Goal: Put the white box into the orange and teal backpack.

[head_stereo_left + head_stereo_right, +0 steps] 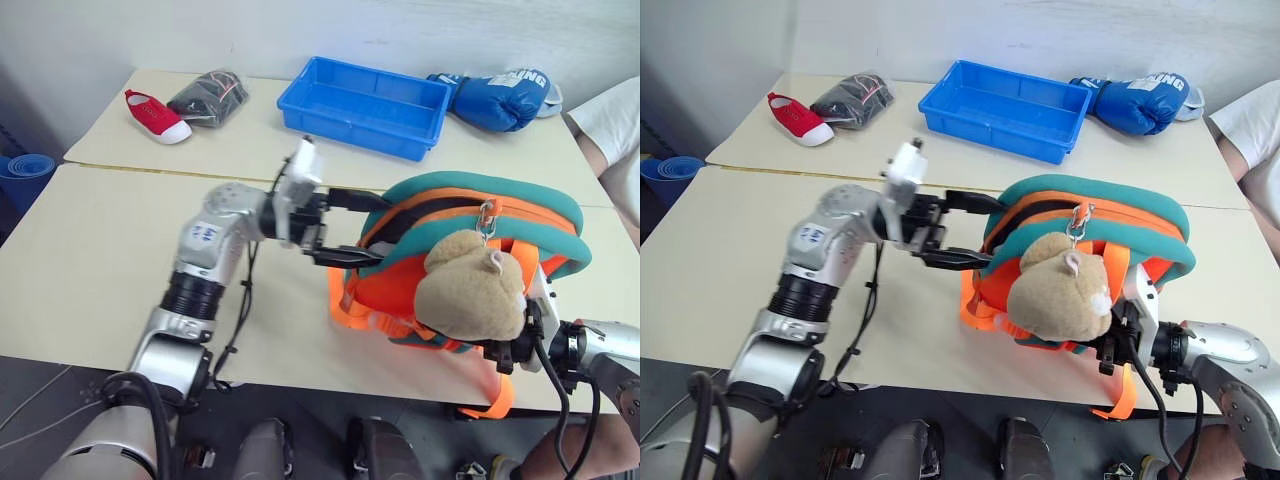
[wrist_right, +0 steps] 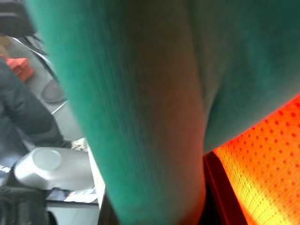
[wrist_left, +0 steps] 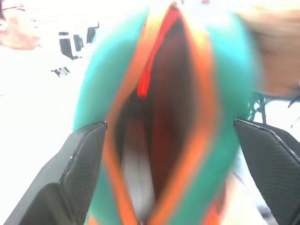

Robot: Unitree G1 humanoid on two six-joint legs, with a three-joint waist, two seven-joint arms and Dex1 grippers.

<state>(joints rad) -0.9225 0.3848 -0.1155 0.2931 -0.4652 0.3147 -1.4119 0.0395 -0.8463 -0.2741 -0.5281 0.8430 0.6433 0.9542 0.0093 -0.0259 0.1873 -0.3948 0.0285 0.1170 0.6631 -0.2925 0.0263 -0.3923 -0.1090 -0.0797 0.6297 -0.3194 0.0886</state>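
Observation:
The orange and teal backpack [image 1: 470, 215] stands on the table with a tan plush toy [image 1: 470, 285] hanging on its front, and its zipped mouth gapes towards my left arm. My left gripper [image 1: 372, 228] is open, one finger on each side of that mouth. In the left wrist view, a blurred pale shape [image 3: 136, 180] lies deep inside the opening; it looks like the white box. My right gripper [image 1: 510, 350] sits tight against the backpack's near right side, mostly hidden behind the toy, and is shut on the bag's teal fabric [image 2: 140, 117].
An open blue tray [image 1: 365, 105] and a blue boxing glove [image 1: 495, 95] lie at the back. A red shoe [image 1: 155, 115] and a dark wrapped bundle [image 1: 210, 97] are at the back left. A person in white [image 1: 615, 125] sits at the right edge.

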